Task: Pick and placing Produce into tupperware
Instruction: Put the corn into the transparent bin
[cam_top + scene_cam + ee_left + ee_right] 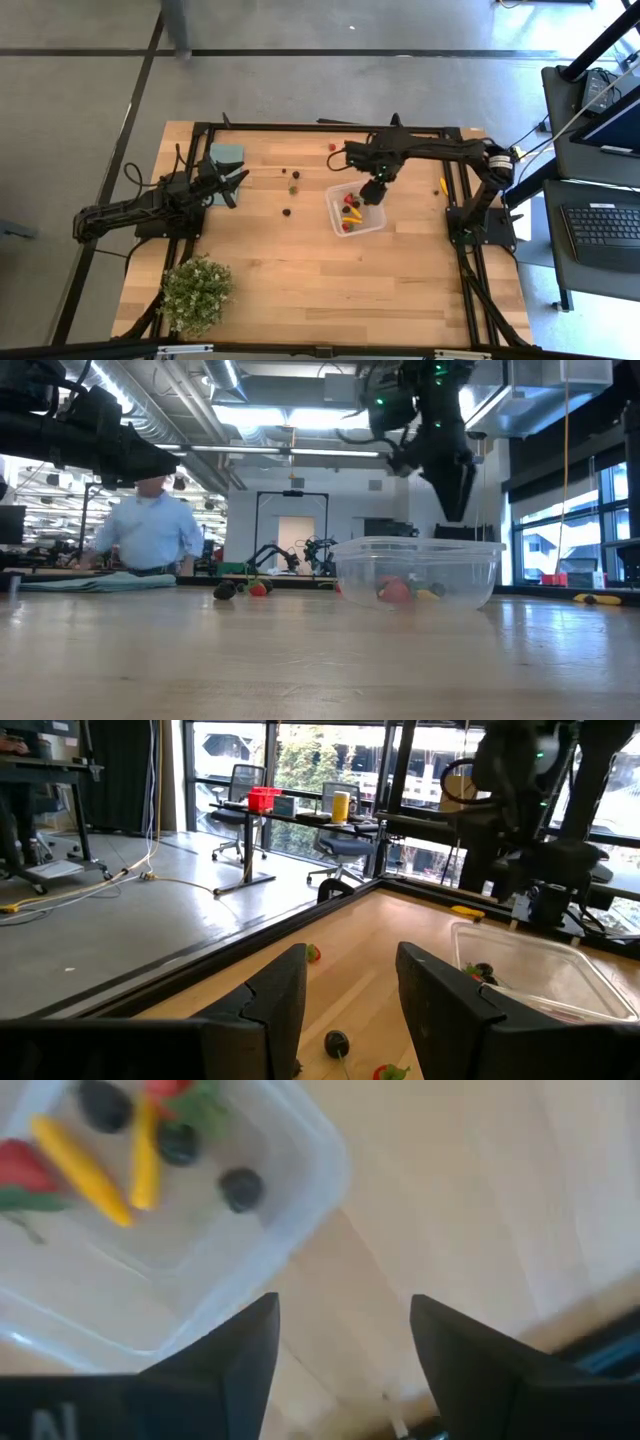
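The right end effector hangs with its fingers apart and empty over the far edge of the tupperware, which sits right of the tabletop's centre. Inside lie yellow pieces, dark round ones and two red pieces (all loose on its floor). More produce lies scattered toward the far-left part of the tabletop, near the left end effector, whose fingers also stand apart, empty, by the left edge.
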Available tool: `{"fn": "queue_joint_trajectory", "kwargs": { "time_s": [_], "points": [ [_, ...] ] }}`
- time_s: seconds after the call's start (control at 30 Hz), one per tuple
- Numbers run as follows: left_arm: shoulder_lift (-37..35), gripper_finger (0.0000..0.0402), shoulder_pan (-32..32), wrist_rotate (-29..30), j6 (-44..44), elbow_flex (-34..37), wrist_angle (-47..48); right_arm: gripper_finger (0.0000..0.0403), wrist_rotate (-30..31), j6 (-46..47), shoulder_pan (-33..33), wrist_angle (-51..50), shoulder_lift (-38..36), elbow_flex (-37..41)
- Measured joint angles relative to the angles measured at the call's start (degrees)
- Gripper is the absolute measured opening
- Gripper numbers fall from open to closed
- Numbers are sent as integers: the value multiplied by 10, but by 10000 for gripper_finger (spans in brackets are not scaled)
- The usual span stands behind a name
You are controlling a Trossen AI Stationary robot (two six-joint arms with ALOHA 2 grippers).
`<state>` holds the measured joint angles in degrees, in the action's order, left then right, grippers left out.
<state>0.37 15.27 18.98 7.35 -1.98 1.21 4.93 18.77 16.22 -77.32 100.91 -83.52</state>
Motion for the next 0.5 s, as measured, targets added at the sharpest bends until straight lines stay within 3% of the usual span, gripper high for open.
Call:
{"fn": "queue_joint_trajectory", "kwargs": {
  "time_s": [0.13, 0.5],
  "points": [
    [0, 149, 0, 0, 0, 0, 0, 220, 2, 34, 33, 22, -46, 67],
    [0, 149, 0, 0, 0, 0, 0, 214, 48, 150, 149, 108, -260, 311]
  ]
}}
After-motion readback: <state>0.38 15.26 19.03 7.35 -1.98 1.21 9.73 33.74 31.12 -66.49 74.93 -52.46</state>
